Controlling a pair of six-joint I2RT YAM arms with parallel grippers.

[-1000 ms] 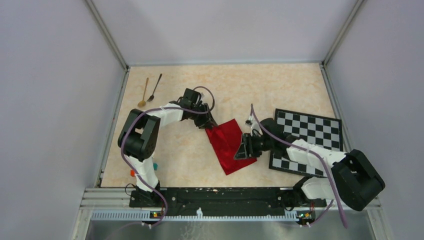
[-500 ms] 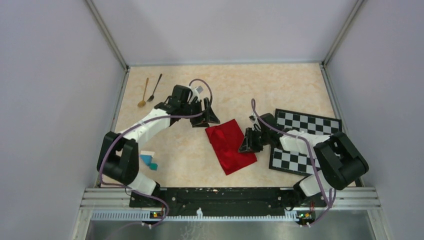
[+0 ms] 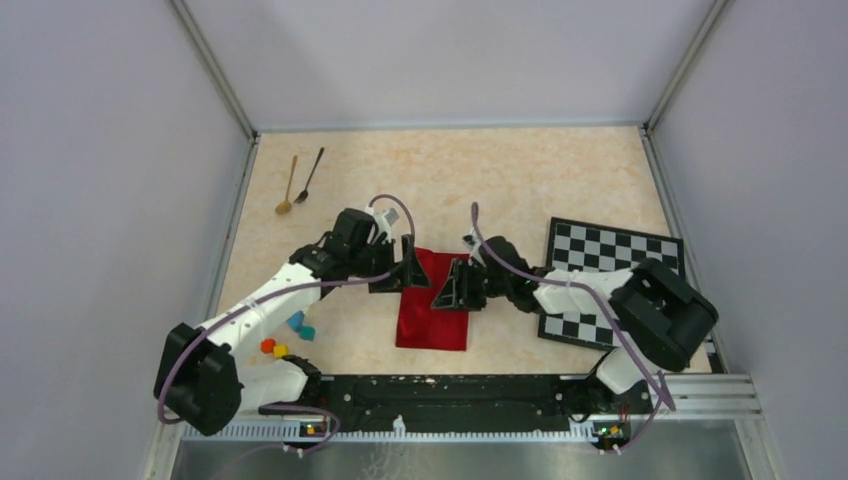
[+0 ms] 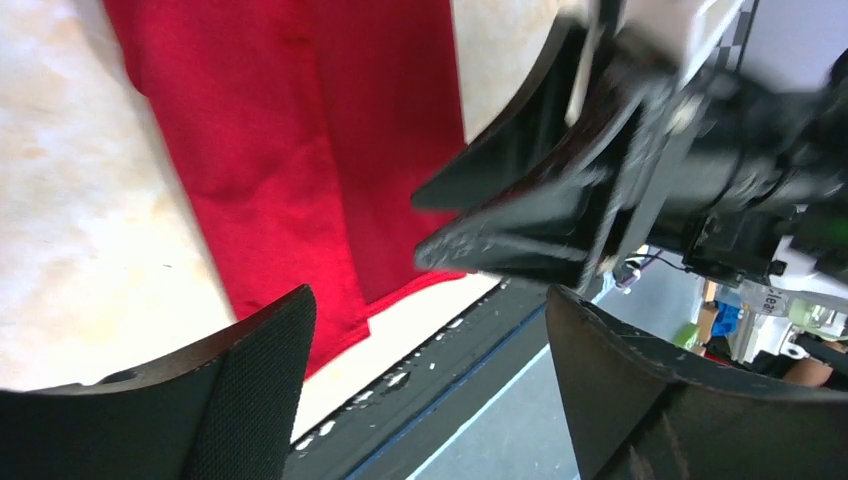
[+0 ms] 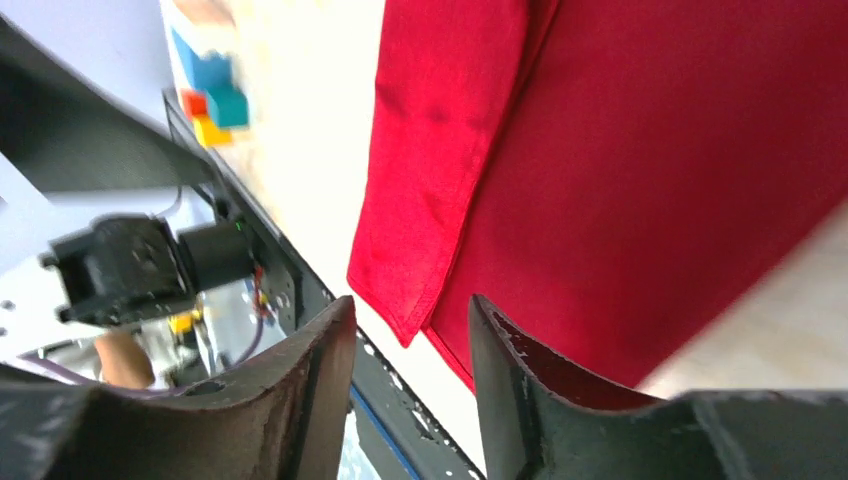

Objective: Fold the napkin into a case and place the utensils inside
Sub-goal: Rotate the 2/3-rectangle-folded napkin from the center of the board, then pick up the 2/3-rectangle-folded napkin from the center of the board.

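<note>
Red napkin [image 3: 432, 318] lies folded on the table [image 3: 560, 170], between both hands. Left hand [image 3: 404, 268] wide open, empty; right hand [image 3: 448, 288] part-open, empty, at the cloth's edge. Gold spoon [image 3: 289, 183] and black spoon [image 3: 311, 174] lie well beyond the left hand.

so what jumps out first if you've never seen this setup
The bright red napkin grabs the eye first. It is folded into a narrow rectangle near the middle of the table's near edge, with the left gripper and right gripper facing each other over its far half. After that come the black-and-white chequered mat on the right, partly under the right arm, and the gold spoon and black spoon lying side by side at the far left.
</note>
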